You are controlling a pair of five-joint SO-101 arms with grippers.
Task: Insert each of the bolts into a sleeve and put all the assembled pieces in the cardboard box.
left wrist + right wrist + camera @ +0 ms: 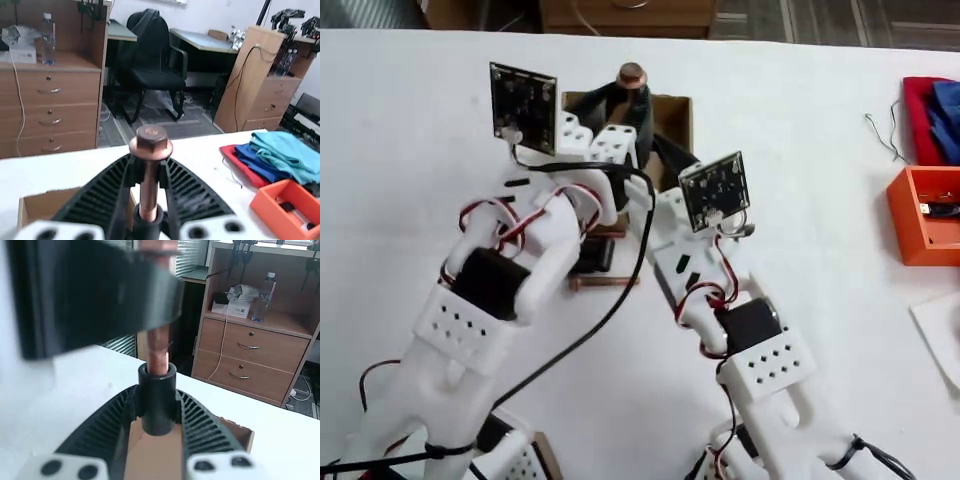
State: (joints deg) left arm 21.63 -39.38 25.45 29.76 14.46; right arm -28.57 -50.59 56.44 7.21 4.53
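Two loose parts nearest the arm bases: a spare bolt [605, 283] lies flat on the table [420, 200] between the arms. Just beyond it is a dark piece [594, 255], probably a spare sleeve, partly under the left arm. Neither is assembled yet.
Right gripper [157, 409]: closed around the black sleeve [157, 390], holding it upright with the bore facing up.
Left gripper [149, 167]: clamped on the copper bolt [151, 142] just under its hex head, shank pointing down.
Where the pair stands: the shank tip sits in the mouth of the sleeve and most of the shank is bare, so I judge the insertion barely begun. Both pieces hang above the cardboard box [675, 112].
Risk, jamming: if the left arm presses down off the sleeve's axis, the bolt may bind in the bore. It could also lever the sleeve askew in the ribbed fingers.
Risk, collision: the left fingers grip high on the shank, so they may meet the right fingers before the bolt seats.
Risk, early release: letting go now would likely drop two separate pieces into the box or past its rim.
Farther off: an orange tray [920, 215] and folded cloths [932, 115] lie close together at the table's right side.
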